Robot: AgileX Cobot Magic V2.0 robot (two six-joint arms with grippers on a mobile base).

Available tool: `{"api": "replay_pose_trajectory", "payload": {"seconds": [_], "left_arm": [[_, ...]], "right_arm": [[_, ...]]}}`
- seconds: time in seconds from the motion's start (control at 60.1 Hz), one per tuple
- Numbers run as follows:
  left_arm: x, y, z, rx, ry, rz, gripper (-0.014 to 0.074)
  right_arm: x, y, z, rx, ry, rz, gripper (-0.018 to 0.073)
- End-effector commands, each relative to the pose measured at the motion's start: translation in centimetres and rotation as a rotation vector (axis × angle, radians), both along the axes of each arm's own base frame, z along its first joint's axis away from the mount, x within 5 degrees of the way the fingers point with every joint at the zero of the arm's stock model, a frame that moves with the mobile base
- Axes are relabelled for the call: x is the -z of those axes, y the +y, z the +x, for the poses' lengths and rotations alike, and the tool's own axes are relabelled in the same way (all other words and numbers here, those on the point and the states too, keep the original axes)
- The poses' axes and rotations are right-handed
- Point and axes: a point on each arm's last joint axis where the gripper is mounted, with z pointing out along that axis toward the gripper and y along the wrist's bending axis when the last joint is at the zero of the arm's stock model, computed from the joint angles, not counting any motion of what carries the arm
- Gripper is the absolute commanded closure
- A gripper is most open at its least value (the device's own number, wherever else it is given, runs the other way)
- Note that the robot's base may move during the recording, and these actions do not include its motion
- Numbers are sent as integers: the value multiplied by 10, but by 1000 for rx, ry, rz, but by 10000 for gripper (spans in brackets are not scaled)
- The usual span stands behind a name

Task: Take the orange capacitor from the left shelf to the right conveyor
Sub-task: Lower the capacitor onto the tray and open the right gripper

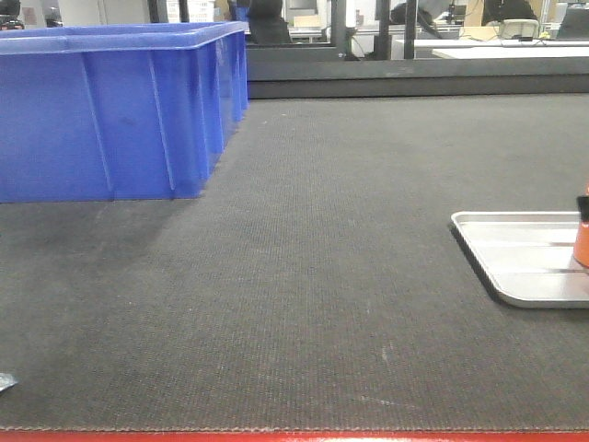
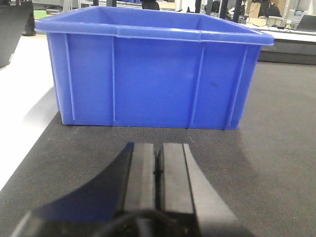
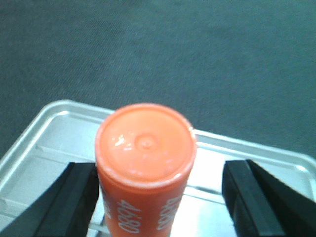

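In the front view you see the belt, dark grey and textured, with its red edge along the bottom of the frame. A blue bin stands on the belt at the far left. A shallow silver tray lies on the belt at the right edge, and the capacitor stands in it, cut off by the frame so that only an orange strip shows, with a dark gripper fingertip in front of it. In the left wrist view you see the left gripper low over the belt, its two pads pressed together with nothing between them, pointing at the near wall of the bin, which sits a little apart from the fingertips. In the right wrist view you look down on the capacitor: it stands upright in the tray, its orange end cap facing the camera and the white digits 4680 readable on its side. The right gripper is spread wide around it. The left-hand finger lies just beside or touching the cylinder; you cannot tell which. The right-hand finger stands clear of it.
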Motion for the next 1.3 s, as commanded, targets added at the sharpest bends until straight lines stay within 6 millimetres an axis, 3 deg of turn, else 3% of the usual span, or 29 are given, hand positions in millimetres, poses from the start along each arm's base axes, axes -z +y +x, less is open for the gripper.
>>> {"api": "replay_pose_trajectory", "payload": {"seconds": [0.0, 0.316, 0.4, 0.716, 0.899, 1.282], "left_arm": [[-11, 0, -2, 5, -110, -13, 701], [-11, 0, -2, 5, -110, -13, 701], [-11, 0, -2, 5, -110, -13, 701], [-11, 0, -2, 5, -110, -13, 701], [-11, 0, -2, 5, -110, -13, 701], [-11, 0, -2, 5, -110, -13, 701]], "right_arm": [[-28, 0, -4, 11, -140, 24, -48], [-81, 15, -40, -44, -281, 147, -43], [-94, 13, -51, -29, -298, 186, 1], [-124, 3, -89, 62, -207, 166, 528], [-138, 0, -105, 81, -219, 176, 511], [-135, -1, -106, 88, -197, 170, 511]]}}
